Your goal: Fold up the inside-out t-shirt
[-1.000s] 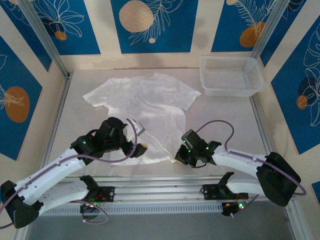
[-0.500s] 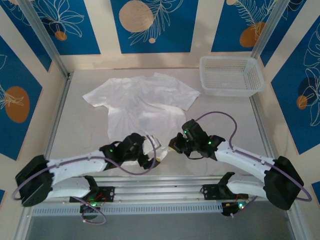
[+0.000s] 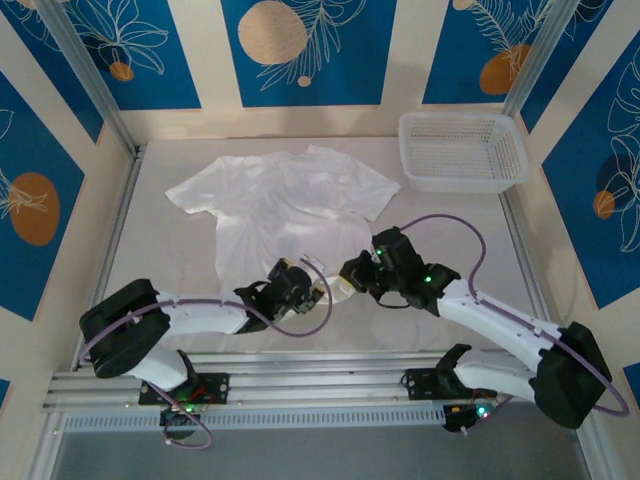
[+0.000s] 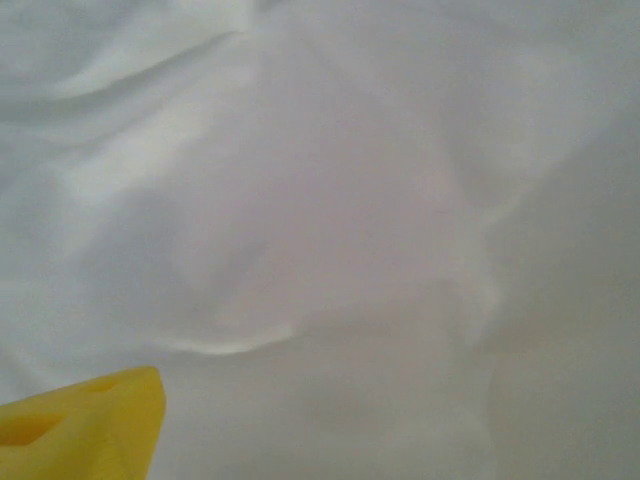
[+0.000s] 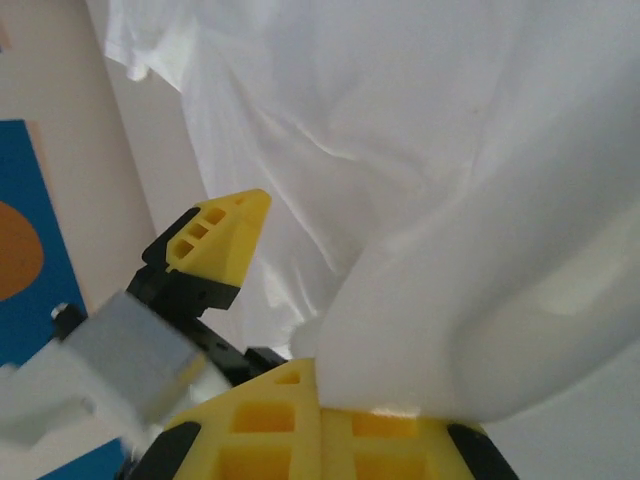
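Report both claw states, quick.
Left claw: open; it is close against the t-shirt, with one yellow finger in sight.
Right claw: closed, holding a bunch of the t-shirt.

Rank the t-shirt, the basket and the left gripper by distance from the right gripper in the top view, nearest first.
1. t-shirt: its near hem is bunched right at the right gripper, mid-scene.
2. left gripper: just to the left, at the same hem.
3. basket: well away, at the back right.
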Motion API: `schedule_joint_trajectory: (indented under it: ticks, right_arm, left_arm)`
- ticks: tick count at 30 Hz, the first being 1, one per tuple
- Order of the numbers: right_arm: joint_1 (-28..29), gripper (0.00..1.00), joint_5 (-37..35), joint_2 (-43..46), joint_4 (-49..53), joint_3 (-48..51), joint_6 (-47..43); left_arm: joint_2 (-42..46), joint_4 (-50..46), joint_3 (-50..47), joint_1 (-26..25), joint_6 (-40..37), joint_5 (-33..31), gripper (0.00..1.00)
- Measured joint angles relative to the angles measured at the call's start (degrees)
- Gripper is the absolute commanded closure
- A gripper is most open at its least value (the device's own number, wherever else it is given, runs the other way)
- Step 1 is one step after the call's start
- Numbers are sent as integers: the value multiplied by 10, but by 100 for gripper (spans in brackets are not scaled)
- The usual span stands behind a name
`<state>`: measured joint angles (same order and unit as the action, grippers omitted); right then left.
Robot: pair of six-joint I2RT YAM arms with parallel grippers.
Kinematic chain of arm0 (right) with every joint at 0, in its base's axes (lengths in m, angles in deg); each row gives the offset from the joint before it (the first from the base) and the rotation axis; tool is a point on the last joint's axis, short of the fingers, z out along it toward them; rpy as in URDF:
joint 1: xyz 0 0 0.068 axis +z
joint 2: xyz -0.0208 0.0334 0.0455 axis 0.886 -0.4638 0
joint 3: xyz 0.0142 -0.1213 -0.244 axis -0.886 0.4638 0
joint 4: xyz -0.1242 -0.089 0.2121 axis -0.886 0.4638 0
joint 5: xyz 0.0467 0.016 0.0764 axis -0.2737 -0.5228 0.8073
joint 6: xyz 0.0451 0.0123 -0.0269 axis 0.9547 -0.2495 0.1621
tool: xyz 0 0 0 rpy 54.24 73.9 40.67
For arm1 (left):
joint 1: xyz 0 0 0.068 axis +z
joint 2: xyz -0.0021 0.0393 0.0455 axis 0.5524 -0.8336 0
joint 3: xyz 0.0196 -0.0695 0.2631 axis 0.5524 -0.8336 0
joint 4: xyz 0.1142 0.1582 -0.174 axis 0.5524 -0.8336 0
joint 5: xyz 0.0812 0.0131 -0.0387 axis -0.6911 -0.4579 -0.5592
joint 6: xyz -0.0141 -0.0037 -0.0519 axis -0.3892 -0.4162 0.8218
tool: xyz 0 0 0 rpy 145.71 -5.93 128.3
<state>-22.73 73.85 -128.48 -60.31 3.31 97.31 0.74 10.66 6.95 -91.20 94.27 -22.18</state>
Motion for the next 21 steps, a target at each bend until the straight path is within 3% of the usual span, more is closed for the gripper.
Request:
schedule_joint_trajectory:
  ticks: [3, 6, 12, 15, 18, 21]
  right_arm:
    - [-32, 100, 1, 38, 20, 0, -4]
    - [-63, 100, 5, 63, 34, 0, -11]
    - [-74, 100, 18, 67, 45, 0, -24]
    - [-74, 100, 21, 67, 48, 0, -26]
    - [-74, 100, 21, 68, 51, 0, -30]
    - [-77, 100, 19, 68, 61, 0, -34]
  left_arm:
    - [40, -15, -13, 32, 24, -26, 26]
    - [102, -31, -29, 80, 35, -4, 26]
    - [135, -61, -30, 132, 16, 178, 19]
    - [121, -80, -30, 132, 12, 214, 22]
    - [108, -103, -26, 138, 19, 209, 39]
    - [114, -117, -21, 156, 26, 216, 69]
